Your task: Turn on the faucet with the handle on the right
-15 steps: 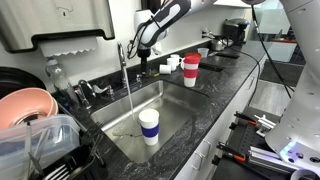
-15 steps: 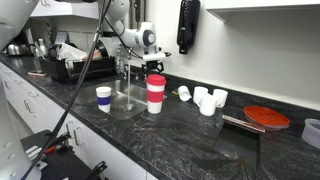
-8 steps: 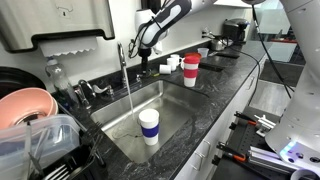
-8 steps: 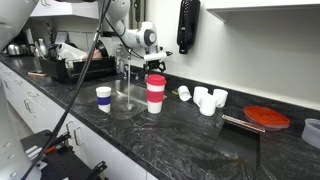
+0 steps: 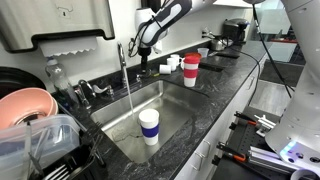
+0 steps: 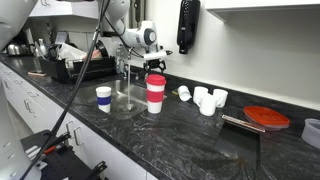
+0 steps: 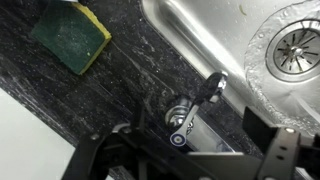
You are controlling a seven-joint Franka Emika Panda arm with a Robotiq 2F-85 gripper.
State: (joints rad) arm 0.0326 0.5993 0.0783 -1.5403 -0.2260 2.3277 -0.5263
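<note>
The chrome gooseneck faucet [image 5: 123, 58] stands behind the sink, and a thin stream of water falls from its spout into the basin; it also shows in the other exterior view [image 6: 122, 66]. My gripper [image 5: 143, 63] hangs just right of the spout's base, down at the small chrome handle; it shows there in both exterior views [image 6: 141, 66]. In the wrist view the handle [image 7: 181, 124] lies between my two dark fingers, which stand wide apart. My gripper [image 7: 185, 152] is open and its fingers do not press on the handle.
A white cup with a blue band [image 5: 149, 125] stands in the steel sink [image 5: 170, 100] by the drain [image 7: 300, 48]. A red cup [image 5: 190, 69] and white cups [image 6: 207, 99] stand on the dark counter. A green-yellow sponge [image 7: 70, 36] lies beside the faucet. A dish rack [image 5: 35, 135] is beside the sink.
</note>
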